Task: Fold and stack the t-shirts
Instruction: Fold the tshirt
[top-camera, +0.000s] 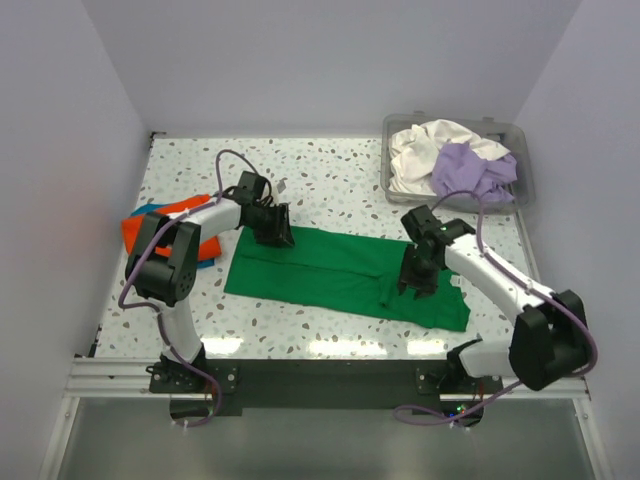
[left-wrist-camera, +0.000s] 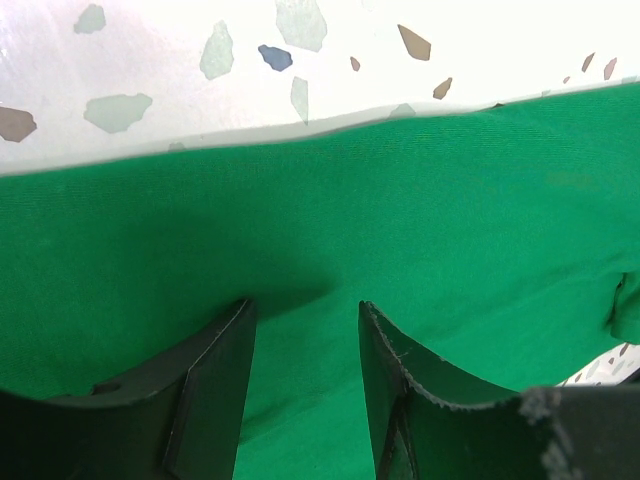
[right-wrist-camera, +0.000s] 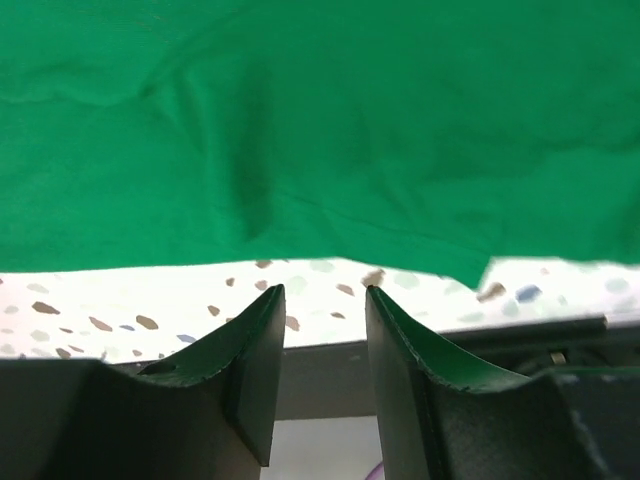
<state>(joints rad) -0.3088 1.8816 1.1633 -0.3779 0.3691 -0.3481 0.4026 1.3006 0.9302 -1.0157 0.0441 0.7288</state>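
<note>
Green t-shirt (top-camera: 330, 275) is laid folded flat in the middle of the counter (top-camera: 330, 180). Left gripper (top-camera: 278, 238) is held over its far-left edge — jaws spread, nothing pinched. Right gripper (top-camera: 415, 285) is seen at the shirt's right part, jaws parted, nothing between them. Clear bin (top-camera: 450, 203) at the far right corner is filled with a white t-shirt (top-camera: 425, 150) and a lavender t-shirt (top-camera: 470, 170), both crumpled — lavender on the right. Orange t-shirt (top-camera: 140, 228) is piled over a blue t-shirt (top-camera: 205, 262) at the counter's left edge.
</note>
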